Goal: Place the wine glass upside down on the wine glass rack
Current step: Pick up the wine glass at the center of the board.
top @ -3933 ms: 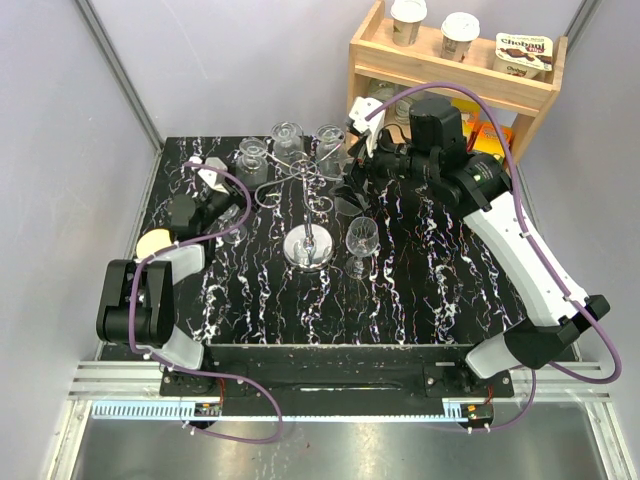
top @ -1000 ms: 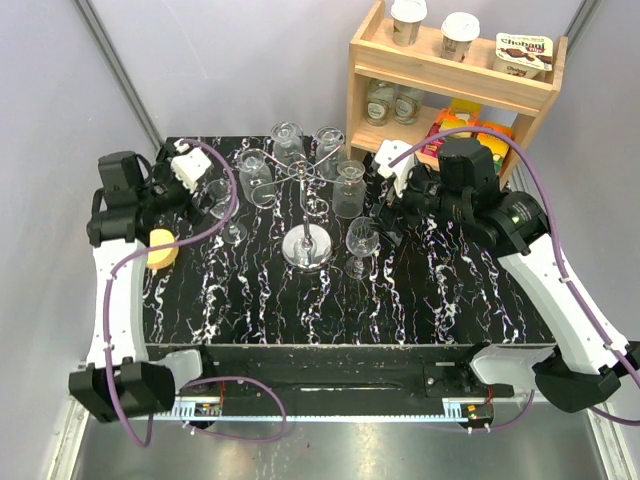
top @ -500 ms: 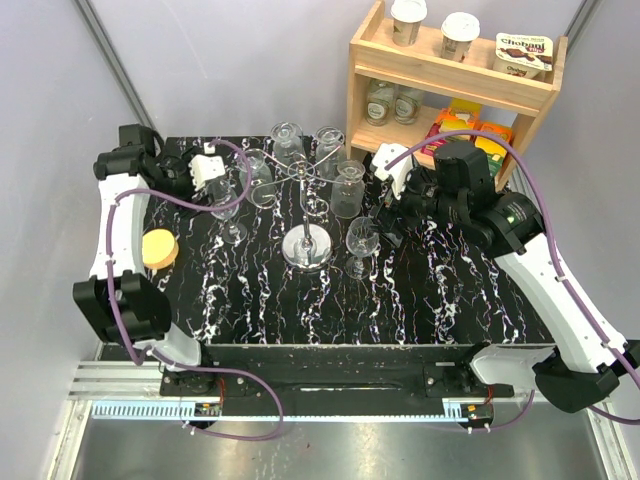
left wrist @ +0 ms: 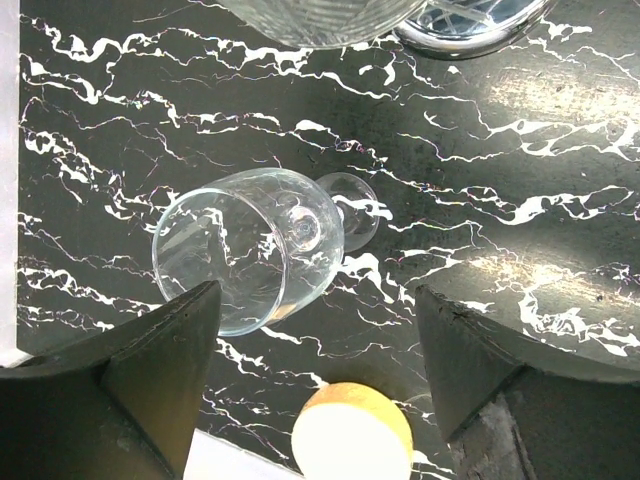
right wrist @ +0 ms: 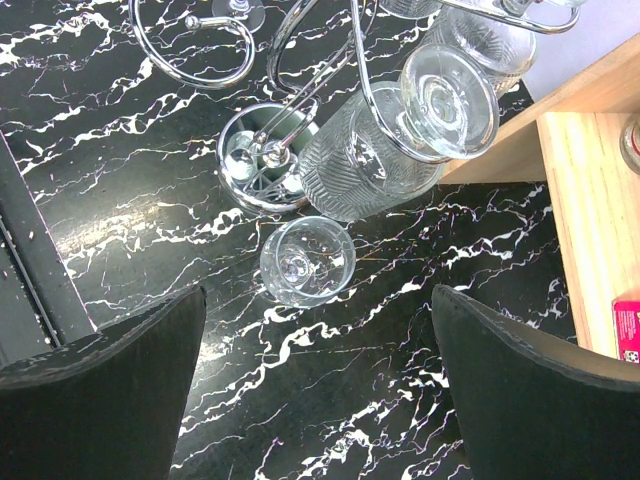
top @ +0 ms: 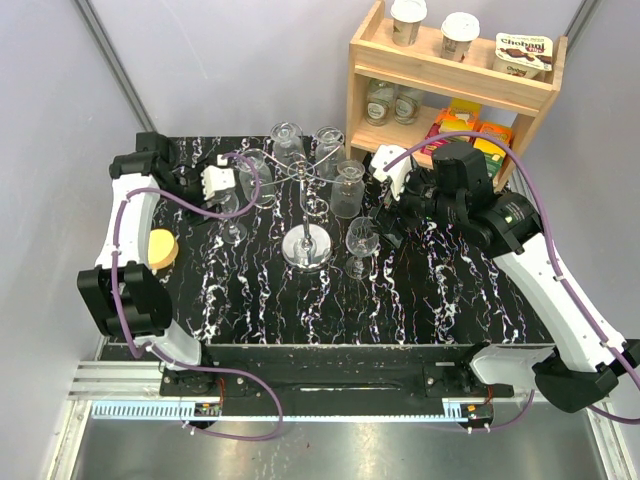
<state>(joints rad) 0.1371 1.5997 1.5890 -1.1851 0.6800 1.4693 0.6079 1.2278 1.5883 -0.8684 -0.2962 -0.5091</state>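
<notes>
Marbled table (top: pixel 430 290) bears two wine glasses (top: pixel 362 238) (top: pixel 229 214), one rack (top: pixel 308 250).

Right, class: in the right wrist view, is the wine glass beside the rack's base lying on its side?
No, the wine glass stands upright on the table, its open rim facing up.
</notes>
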